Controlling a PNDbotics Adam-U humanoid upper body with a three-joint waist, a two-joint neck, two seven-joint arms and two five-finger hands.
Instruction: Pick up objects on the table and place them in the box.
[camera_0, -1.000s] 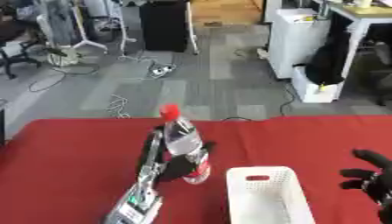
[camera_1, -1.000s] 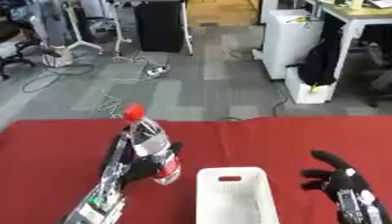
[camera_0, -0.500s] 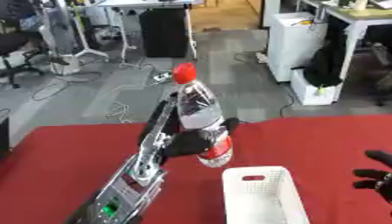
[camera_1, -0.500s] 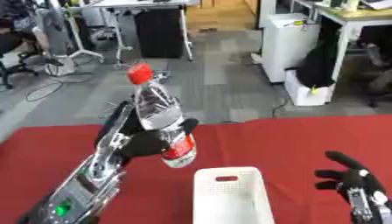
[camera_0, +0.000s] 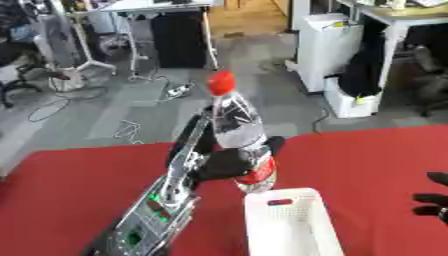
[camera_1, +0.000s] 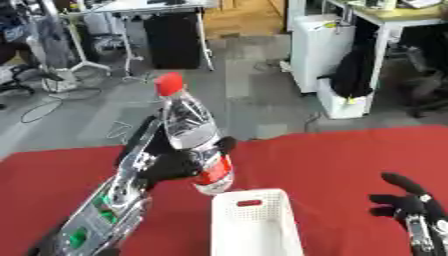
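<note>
Bottle (camera_0: 239, 141) gripped by left hand (camera_0: 220, 162) hangs beside white box (camera_1: 254, 225).

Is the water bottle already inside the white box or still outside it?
Outside: the left hand holds the bottle upright, behind the box.

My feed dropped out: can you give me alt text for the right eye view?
The robot's left hand holds a clear plastic bottle with a red cap, upright above the red table beside the white box. The right hand rests open at the lower right.
</note>
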